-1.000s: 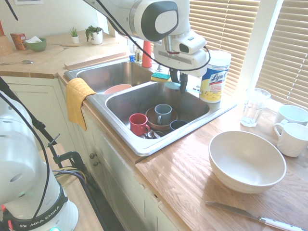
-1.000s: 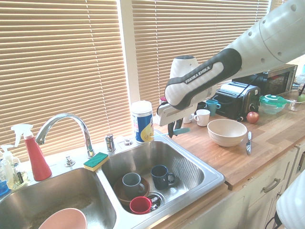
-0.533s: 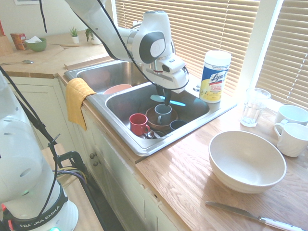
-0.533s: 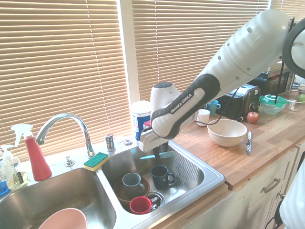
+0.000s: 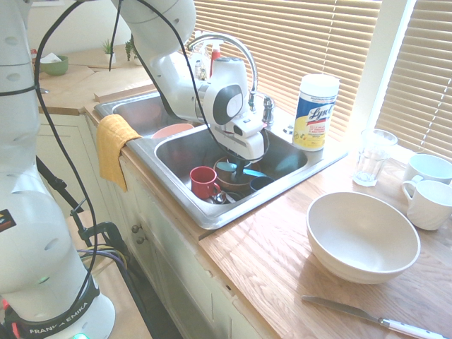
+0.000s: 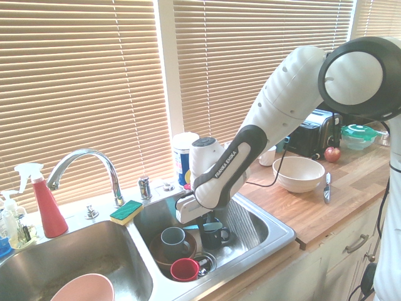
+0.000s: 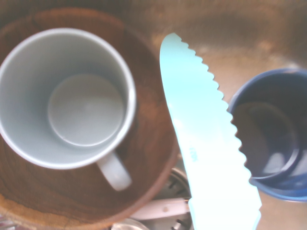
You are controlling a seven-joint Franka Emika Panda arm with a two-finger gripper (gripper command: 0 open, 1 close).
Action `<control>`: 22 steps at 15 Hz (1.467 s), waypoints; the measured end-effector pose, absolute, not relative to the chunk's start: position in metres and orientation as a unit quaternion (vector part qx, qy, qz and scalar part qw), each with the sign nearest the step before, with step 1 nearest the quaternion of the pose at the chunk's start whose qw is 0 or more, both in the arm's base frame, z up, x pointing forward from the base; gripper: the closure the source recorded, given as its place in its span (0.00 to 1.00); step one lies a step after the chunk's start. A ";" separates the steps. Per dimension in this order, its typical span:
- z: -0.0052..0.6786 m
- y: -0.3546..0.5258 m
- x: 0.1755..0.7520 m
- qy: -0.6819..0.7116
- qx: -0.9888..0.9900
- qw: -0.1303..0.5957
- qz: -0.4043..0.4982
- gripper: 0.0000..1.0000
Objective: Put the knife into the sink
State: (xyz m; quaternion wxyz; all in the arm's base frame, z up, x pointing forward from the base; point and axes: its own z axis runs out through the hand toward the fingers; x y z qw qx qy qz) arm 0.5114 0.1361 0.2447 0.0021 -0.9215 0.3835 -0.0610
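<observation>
First exterior view: gripper [image 5: 245, 167] low inside the right basin of the sink [image 5: 176, 201], fingers pinching the turquoise knife [image 5: 256, 172] just above the grey mug [image 5: 227, 169], red mug [image 5: 203, 182] nearby. Second exterior view: knife [image 6: 207, 219] barely visible under the hand, over the dark blue mug [image 6: 213, 233]. Wrist view: serrated blade [image 7: 206, 143] between grey mug [image 7: 67, 98] in brown bowl [image 7: 86, 191] and blue mug [image 7: 268, 143].

Daylight through the blinds [image 6: 94, 81] overexposes both exterior views; glare on the counter [image 5: 282, 261]. Wrist view soft, knife [image 7: 206, 143] washed out.
</observation>
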 end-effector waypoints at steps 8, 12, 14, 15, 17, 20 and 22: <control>0.165 0.142 0.505 0.400 -0.916 -0.021 -0.025 0.00; 0.161 0.142 0.506 0.410 -0.912 -0.018 -0.018 0.00; 0.161 0.141 0.506 0.410 -0.912 -0.016 -0.016 0.00; 0.161 0.141 0.506 0.410 -0.912 -0.017 -0.016 0.00; 0.160 0.139 0.506 0.409 -0.912 -0.017 -0.015 0.00; 0.160 0.137 0.507 0.407 -0.913 -0.017 -0.017 0.00; 0.164 0.138 0.508 0.406 -0.913 -0.014 -0.021 0.00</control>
